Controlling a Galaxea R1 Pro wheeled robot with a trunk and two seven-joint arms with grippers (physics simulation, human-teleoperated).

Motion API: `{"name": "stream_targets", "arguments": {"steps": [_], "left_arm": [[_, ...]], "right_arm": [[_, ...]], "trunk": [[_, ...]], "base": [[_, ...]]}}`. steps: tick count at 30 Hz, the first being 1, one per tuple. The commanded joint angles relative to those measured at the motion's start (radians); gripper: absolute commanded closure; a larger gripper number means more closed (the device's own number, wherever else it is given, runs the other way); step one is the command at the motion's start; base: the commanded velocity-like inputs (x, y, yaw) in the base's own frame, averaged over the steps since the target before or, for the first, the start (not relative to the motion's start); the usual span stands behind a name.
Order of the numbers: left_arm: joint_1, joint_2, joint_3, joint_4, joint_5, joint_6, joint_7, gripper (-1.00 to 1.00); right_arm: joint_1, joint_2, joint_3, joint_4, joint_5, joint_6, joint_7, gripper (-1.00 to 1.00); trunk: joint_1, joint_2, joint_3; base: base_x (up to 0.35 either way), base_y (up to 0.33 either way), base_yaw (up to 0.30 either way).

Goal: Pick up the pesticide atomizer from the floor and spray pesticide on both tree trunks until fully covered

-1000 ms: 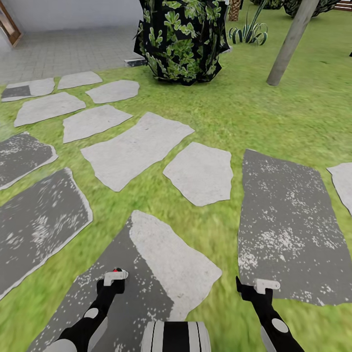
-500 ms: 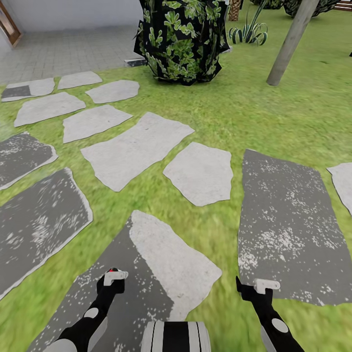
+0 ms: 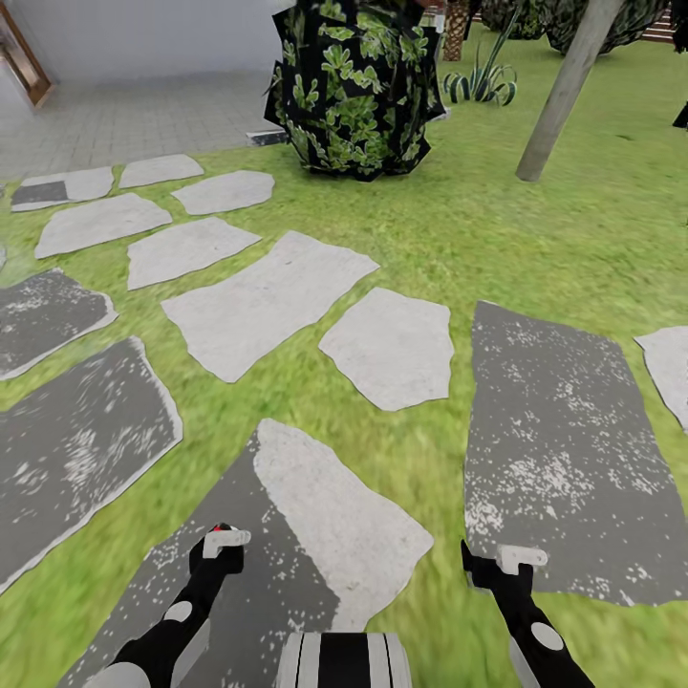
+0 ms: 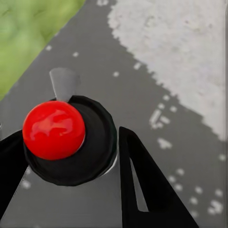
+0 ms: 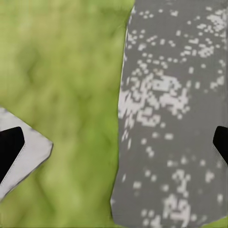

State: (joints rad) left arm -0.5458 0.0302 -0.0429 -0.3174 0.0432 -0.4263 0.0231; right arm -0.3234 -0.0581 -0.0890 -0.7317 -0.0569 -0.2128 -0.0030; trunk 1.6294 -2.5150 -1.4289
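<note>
Left claw (image 4: 71,156) is clamped on the sprayer (image 4: 71,142): black round body with a red ball cap between the two black fingers, carried low over a dark speckled stone slab (image 3: 229,583). Right claw (image 5: 114,142) is spread wide with nothing in it, hanging above grass and another grey slab.

Handling guess: rigid plastic, light, smooth and round, so it could twist or slip in a two-finger pinch. Best held around the wide body, not the cap.

Further out: leafy bush (image 3: 354,86), and a smooth grey tree trunk (image 3: 564,91) leaning at the lawn's far right, well apart from the robot.
</note>
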Motion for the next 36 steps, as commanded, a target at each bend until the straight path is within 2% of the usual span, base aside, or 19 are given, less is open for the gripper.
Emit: {"name": "stream_targets", "arguments": {"steps": [1, 19, 22, 23, 24, 26, 30, 36], "left_arm": [[0.0, 0.0, -0.005, 0.001, 0.004, -0.003, 0.003, 1.0], [-0.002, 0.002, -0.001, 0.001, 0.004, 0.001, 0.002, 1.0], [0.031, 0.009, 0.001, 0.011, 0.002, 0.002, 0.005, 1.0], [0.051, 0.01, 0.002, 0.009, 0.003, 0.001, 0.007, 1.0], [0.089, 0.011, 0.004, 0.004, 0.004, -0.001, 0.009, 1.0], [0.116, 0.011, 0.006, 0.006, 0.004, -0.002, 0.01, 1.0], [0.161, 0.013, 0.009, 0.005, 0.004, -0.005, 0.011, 1.0], [0.209, 0.028, 0.011, 0.008, 0.008, -0.008, 0.012, 1.0]], "right_arm": [[0.0, 0.0, 0.001, 0.001, -0.006, -0.003, 0.0, -1.0], [0.0, 0.002, 0.001, -0.003, -0.009, -0.008, -0.002, -1.0], [0.032, 0.0, -0.001, 0.035, -0.006, -0.132, -0.002, -1.0], [0.052, 0.001, -0.001, 0.044, -0.007, -0.17, -0.002, -1.0], [0.09, 0.004, 0.0, 0.06, -0.007, -0.242, -0.002, -1.0], [0.115, 0.005, 0.001, 0.069, -0.007, -0.292, 0.0, -1.0], [0.144, 0.001, 0.0, 0.096, -0.006, -0.321, 0.0, -1.0], [0.156, -0.024, -0.001, 0.139, -0.006, -0.332, 0.0, -1.0]], "trunk": [[-0.001, 0.0, 0.003], [-0.009, 0.004, 0.073], [-0.01, 0.005, 0.085], [-0.01, 0.005, 0.089], [-0.011, 0.005, 0.092], [-0.012, 0.006, 0.1], [-0.014, 0.007, 0.116], [-0.016, 0.008, 0.139]], "base": [[0.0, 0.0, 0.0], [0.0, 0.0, 0.0], [0.0, 0.0, 0.0], [0.0, 0.0, 0.0], [0.0, 0.0, 0.0], [0.0, 0.0, 0.0], [0.0, 0.0, 0.0], [0.0, 0.0, 0.0]]}}
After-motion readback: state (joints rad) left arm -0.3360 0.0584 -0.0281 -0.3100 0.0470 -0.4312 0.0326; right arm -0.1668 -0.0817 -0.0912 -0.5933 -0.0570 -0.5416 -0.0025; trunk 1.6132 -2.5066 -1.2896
